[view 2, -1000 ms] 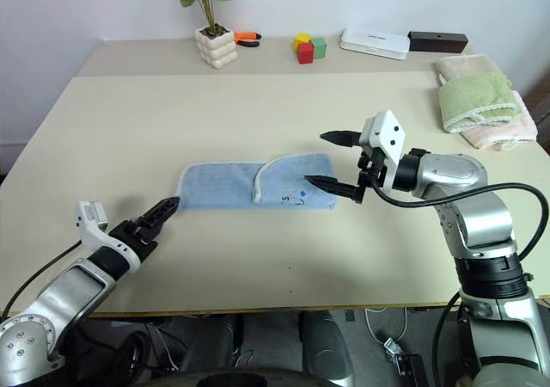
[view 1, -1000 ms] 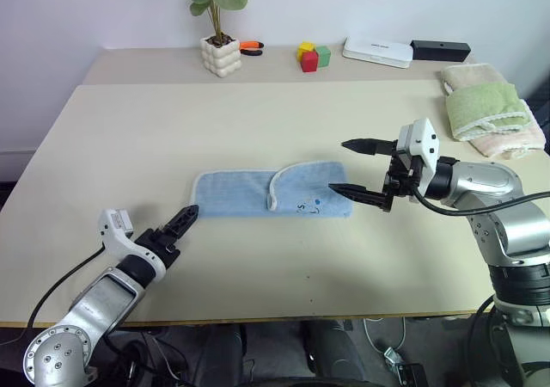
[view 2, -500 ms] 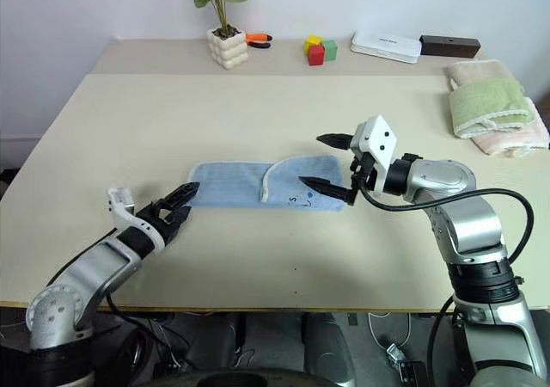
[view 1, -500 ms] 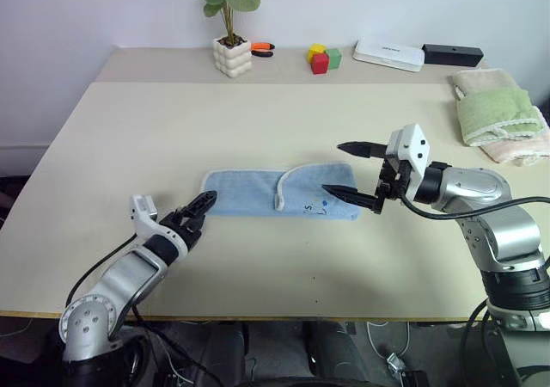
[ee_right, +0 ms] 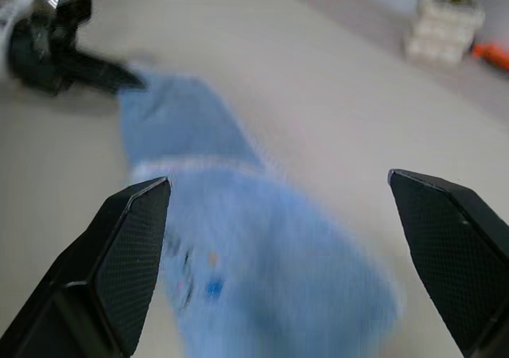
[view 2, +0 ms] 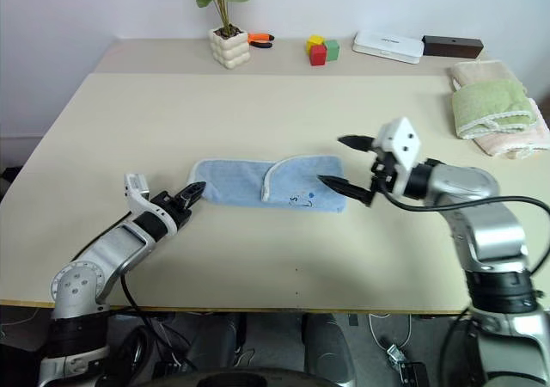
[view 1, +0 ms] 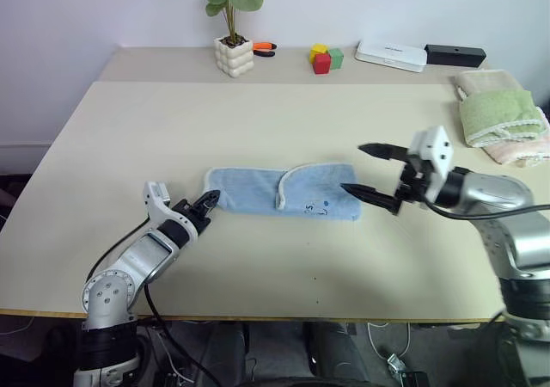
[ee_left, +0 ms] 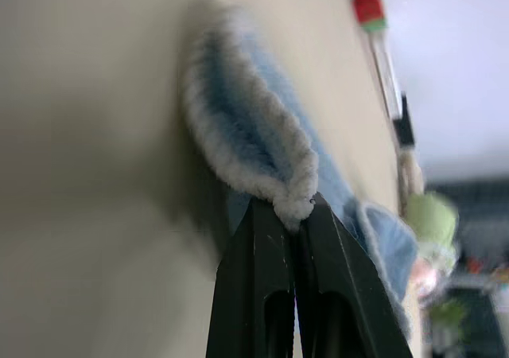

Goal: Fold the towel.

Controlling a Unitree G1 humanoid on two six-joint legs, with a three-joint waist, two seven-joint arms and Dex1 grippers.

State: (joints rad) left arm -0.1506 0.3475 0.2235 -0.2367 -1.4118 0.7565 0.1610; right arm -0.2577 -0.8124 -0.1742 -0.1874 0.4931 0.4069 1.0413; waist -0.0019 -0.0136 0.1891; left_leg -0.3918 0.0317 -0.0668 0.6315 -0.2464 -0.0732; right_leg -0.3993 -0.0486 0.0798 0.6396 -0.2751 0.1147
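— Why is the left gripper (ee_left: pixel 290 215) down at the near left corner of the light blue terry-cloth towel (view 1: pixel 279 192)?

— Its claw is pinched tight on the whitish edging, likely to carry that end over in a fold.

— And the right gripper (view 1: pixel 375 174)?

— Spread wide, holding nothing, hovering just off the towel's right end. The towel lies mid-bench (view 1: pixel 129 138), its right part already doubled over, nearer the front edge.

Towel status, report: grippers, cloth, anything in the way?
Left gripper shut on towel edge. Right gripper open, off its far end. Towel flat, part-folded. Path clear.
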